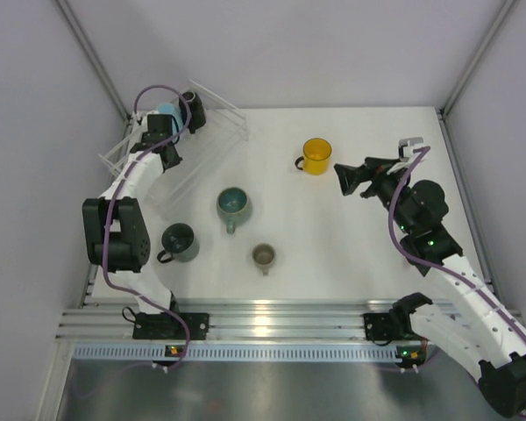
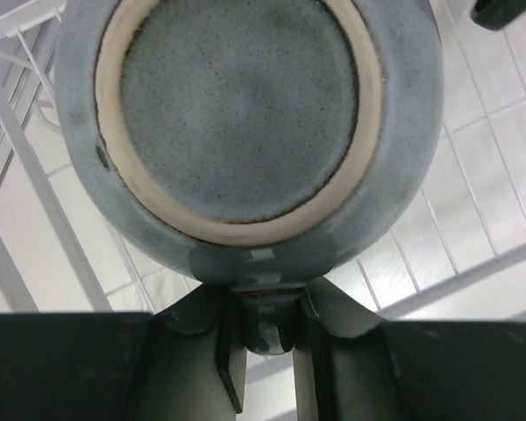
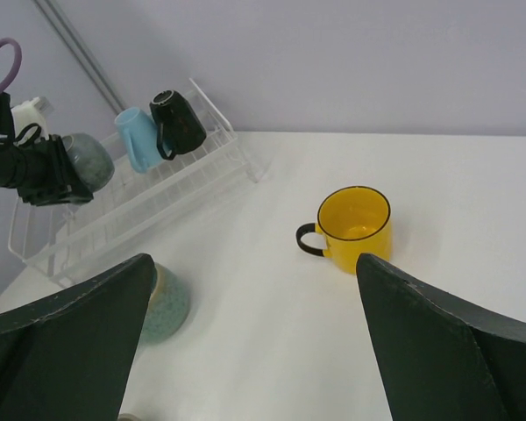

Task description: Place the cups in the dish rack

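My left gripper is shut on the handle of a grey-blue cup, held bottom towards the camera over the clear dish rack. In the top view that gripper is over the rack at the far left. A light blue cup and a black cup sit in the rack. My right gripper is open and empty, above the table near the yellow mug. A teal cup, a dark green mug and a small olive cup stand on the table.
Grey walls enclose the table on the left, back and right. An aluminium rail runs along the near edge between the arm bases. The left arm's purple cable loops beside the rack.
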`<state>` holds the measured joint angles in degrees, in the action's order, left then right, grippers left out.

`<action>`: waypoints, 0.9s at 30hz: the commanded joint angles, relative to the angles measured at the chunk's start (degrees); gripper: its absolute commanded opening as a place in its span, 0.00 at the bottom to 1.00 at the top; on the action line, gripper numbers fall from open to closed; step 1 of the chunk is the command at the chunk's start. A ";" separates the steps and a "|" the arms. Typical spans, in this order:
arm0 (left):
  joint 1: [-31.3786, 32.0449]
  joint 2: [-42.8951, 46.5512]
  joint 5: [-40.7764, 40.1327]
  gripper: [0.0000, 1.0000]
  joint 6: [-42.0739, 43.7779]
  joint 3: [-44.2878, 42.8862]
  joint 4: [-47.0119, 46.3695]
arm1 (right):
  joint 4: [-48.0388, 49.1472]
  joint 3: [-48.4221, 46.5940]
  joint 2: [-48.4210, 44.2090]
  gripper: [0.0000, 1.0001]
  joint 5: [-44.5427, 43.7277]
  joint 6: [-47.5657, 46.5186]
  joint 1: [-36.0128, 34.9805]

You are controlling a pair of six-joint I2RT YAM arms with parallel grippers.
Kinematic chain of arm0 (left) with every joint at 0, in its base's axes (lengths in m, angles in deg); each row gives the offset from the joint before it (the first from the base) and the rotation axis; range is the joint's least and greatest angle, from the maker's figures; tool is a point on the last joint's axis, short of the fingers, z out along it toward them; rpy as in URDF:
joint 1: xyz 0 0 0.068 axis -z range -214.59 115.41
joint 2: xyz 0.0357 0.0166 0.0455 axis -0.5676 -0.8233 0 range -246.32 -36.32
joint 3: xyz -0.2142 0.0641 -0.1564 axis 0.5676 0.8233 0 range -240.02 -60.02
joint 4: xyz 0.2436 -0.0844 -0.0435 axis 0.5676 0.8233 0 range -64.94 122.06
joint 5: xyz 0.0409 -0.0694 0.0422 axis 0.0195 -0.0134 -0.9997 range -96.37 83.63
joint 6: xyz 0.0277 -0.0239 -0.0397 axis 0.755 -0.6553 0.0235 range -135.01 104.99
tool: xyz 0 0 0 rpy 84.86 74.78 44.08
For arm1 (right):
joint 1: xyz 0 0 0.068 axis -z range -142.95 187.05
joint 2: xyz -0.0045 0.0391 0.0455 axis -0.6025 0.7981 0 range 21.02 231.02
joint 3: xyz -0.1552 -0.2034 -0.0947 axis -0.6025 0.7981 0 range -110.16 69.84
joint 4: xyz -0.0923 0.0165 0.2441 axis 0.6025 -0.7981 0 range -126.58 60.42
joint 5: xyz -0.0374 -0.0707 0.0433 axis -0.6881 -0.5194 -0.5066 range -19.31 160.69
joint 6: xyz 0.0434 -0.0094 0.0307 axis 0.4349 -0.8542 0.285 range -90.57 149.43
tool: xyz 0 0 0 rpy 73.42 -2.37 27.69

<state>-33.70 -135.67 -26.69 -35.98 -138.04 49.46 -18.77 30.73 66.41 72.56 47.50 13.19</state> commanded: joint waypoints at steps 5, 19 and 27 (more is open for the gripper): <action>-4.31 -3.56 0.89 0.00 2.25 -4.86 -11.83 | 0.53 -0.97 -1.18 0.99 -1.25 -1.36 -0.58; -5.46 -12.71 -0.51 0.00 4.62 -13.21 -11.75 | 0.18 -0.61 -1.27 0.99 -1.34 -2.95 -0.58; -6.60 -16.40 0.71 0.11 5.15 -15.93 -11.31 | 0.09 -0.44 -1.18 0.99 -1.61 -3.39 -0.49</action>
<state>-39.32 -152.78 -24.81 -31.72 -149.53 45.02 -19.80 30.79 65.97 71.58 44.92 13.19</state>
